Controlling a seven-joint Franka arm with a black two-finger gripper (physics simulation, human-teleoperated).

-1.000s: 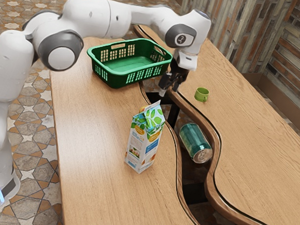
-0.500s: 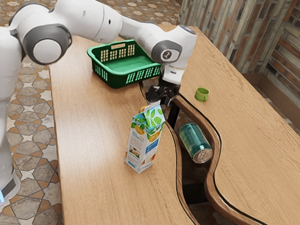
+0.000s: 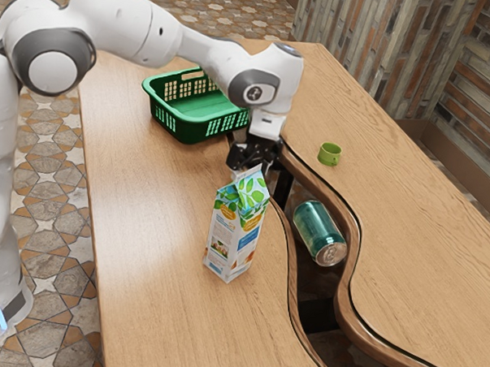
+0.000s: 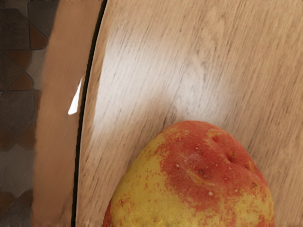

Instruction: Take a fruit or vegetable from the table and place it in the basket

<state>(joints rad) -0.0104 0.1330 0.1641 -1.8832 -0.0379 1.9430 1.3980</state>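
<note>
Toward the exterior view's left the arm (image 3: 145, 29) has travelled since the earlier frames, bringing the gripper (image 3: 250, 162) away from the curved gap and in beside the top of the carton (image 3: 234, 237). Basket, can, cup and carton sit where they did.

It points downward, its lower end partly behind the carton's peak; whether the jaws stand apart or together cannot be told. Nor can any touch between gripper and carton be made out.

Under the hand, the wrist view shows the fruit (image 4: 194, 182), red around its dimpled end and yellow lower on its side, speckled where the colours meet. It is seen against the wood of the table (image 4: 142, 61), near the brown curved edge, with floor tiles (image 4: 16, 113) past that edge. The fruit is outside the basket.

In the exterior view, the green basket (image 3: 195, 121) stands upright on the table, with the arm hiding part of its rim. The carton is upright, nearer the camera than the basket. The teal can (image 3: 318, 229) lies tilted between the gap's curved edges, and the small green cup (image 3: 329, 154) is on the wood across the gap from the carton.
</note>
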